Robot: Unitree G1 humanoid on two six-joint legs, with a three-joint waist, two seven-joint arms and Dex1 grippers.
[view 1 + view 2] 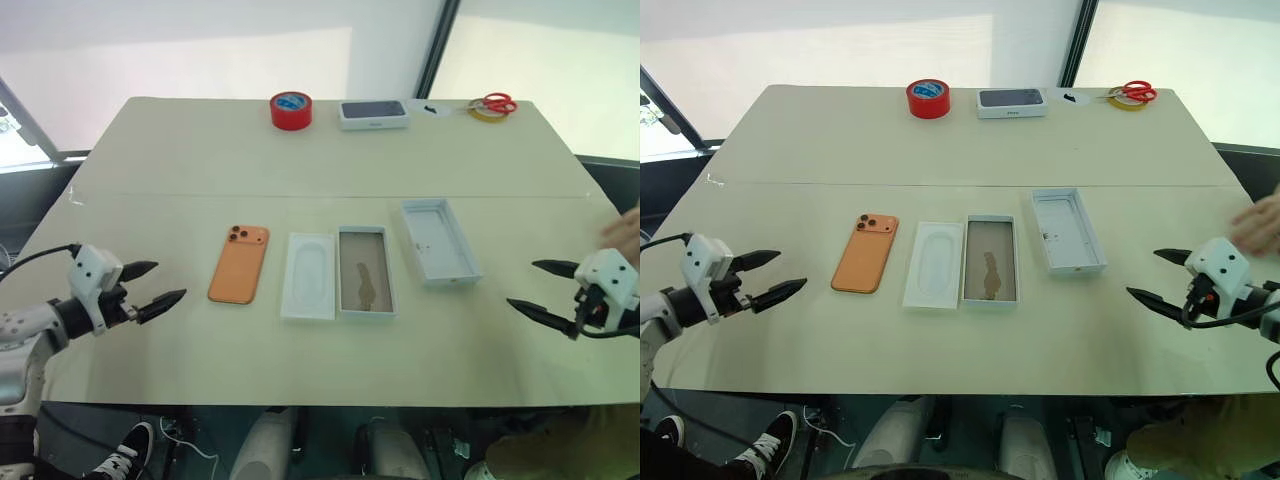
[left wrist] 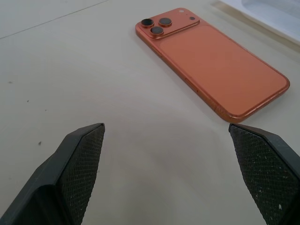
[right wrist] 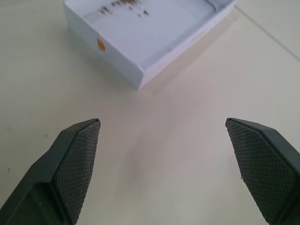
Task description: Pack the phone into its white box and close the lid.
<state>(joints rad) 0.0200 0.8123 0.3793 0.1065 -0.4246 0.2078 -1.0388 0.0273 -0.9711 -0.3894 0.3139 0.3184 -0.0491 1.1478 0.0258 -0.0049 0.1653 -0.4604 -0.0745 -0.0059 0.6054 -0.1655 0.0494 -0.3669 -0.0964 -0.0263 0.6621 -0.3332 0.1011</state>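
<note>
The orange phone lies camera side up on the table, left of centre. To its right sit a white moulded insert, then the white box with a brownish floor, then the lid lying with its plain white inside up. My left gripper hovers open near the table's left front, its fingers pointing toward the phone and well short of it. My right gripper hovers open at the right front, facing the lid with a gap between them. Both are empty.
Along the far edge stand a red tape roll, a white box with a dark phone picture, and red-handled scissors beside a yellow tape ring. A person's hand shows at the right edge, above my right gripper.
</note>
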